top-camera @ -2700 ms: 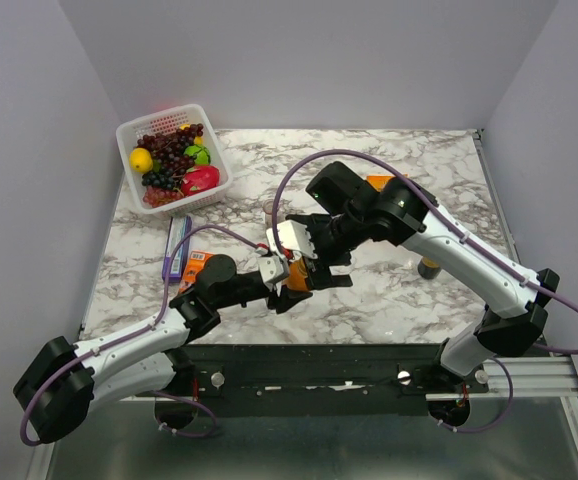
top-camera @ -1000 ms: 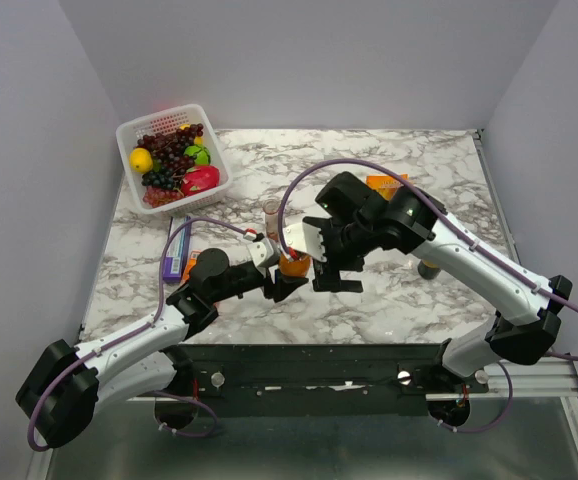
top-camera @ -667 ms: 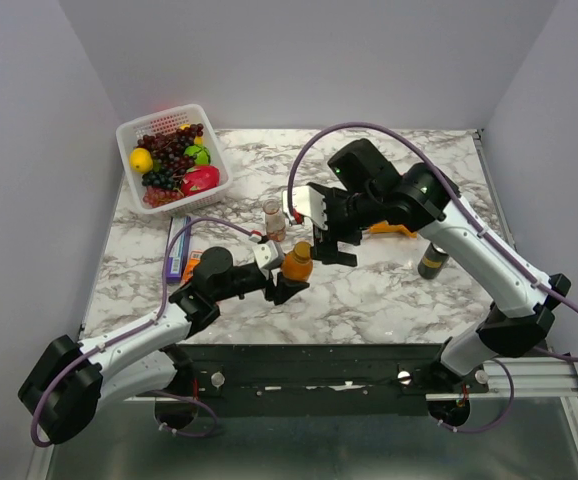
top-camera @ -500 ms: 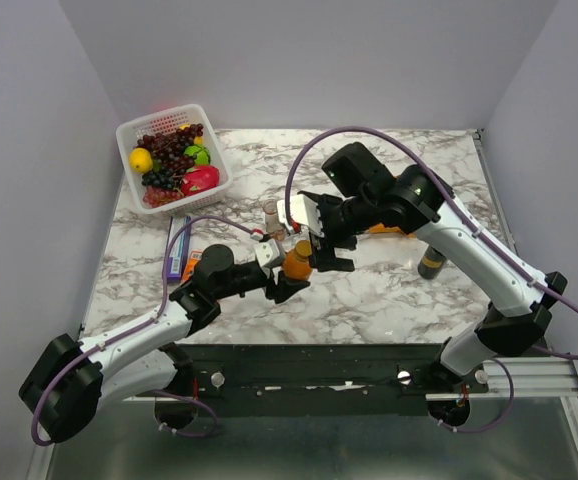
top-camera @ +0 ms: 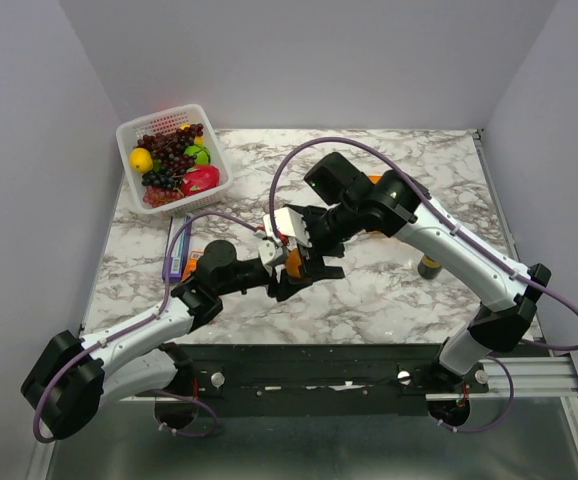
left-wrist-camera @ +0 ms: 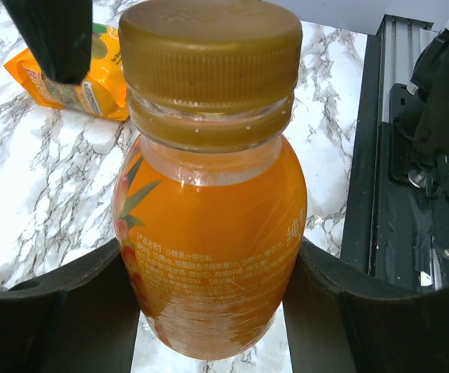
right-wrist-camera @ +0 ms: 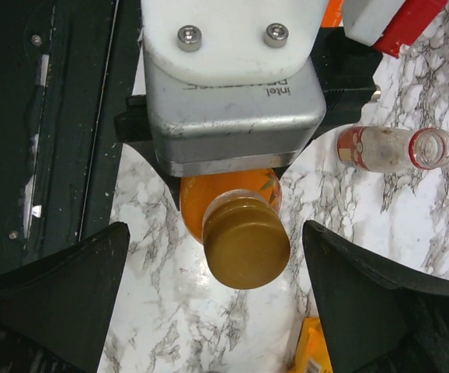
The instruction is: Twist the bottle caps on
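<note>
My left gripper (top-camera: 285, 277) is shut on the orange juice bottle (left-wrist-camera: 209, 256) and holds it upright above the marble table. The gold cap (left-wrist-camera: 209, 50) sits on its neck and also shows in the right wrist view (right-wrist-camera: 246, 242). My right gripper (right-wrist-camera: 215, 231) is open over the bottle, one finger on each side of the cap and clear of it; it also shows in the top view (top-camera: 307, 262). The clear bottle (right-wrist-camera: 388, 148) stands uncapped beside it, its mouth open. The red cap is not in view.
A white basket (top-camera: 129, 133) of fruit stands at the back left. A purple box (top-camera: 177, 245) and an orange packet (top-camera: 197, 262) lie left of the grippers. An orange pouch (left-wrist-camera: 92, 78) lies behind them. A black can (top-camera: 429, 266) stands at the right.
My right gripper lifted up and back off the orange bottle, then came back down and now straddles the cap, open. My left gripper kept hold of the bottle.
</note>
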Motion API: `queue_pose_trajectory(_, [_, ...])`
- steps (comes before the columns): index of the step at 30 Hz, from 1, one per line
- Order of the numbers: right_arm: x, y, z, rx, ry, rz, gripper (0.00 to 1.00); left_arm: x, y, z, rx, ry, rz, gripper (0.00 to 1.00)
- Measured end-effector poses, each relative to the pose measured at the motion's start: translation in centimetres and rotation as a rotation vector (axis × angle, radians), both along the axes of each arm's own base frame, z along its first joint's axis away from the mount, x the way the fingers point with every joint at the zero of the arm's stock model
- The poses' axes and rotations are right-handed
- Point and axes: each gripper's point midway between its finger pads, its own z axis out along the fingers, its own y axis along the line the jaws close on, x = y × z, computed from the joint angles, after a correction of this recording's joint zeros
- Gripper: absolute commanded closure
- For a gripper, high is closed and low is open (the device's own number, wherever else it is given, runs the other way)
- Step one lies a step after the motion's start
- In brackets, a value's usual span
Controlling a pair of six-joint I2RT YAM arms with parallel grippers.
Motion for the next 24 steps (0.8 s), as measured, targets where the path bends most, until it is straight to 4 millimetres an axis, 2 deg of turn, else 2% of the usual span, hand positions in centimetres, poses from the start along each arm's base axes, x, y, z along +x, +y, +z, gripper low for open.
queue_pose_trajectory(8, [-0.1,-0.5,-2.2,-0.040,0.010,0.002,0.00,0.5,0.3,0.1,-0.012,0.037,0.022,1.00])
queue_pose_trajectory(15, [0.9,-0.9,-2.5,-0.034,-0.055,-0.023,0.00,0.8,0.7,0.3,-0.032,0.076,0.025,1.00])
queue_pose_trajectory(19, [1.1,-1.9,-2.7,-0.050,-0.076,-0.051,0.00,1.1,1.0,0.4,-0.039,0.086,0.027,1.00])
queue_pose_trajectory(24, [-1.3,-4.6,-1.9,-0.078,-0.028,-0.075,0.02,3.3,2.3,0.0,-0.041,0.112,0.129,1.00])
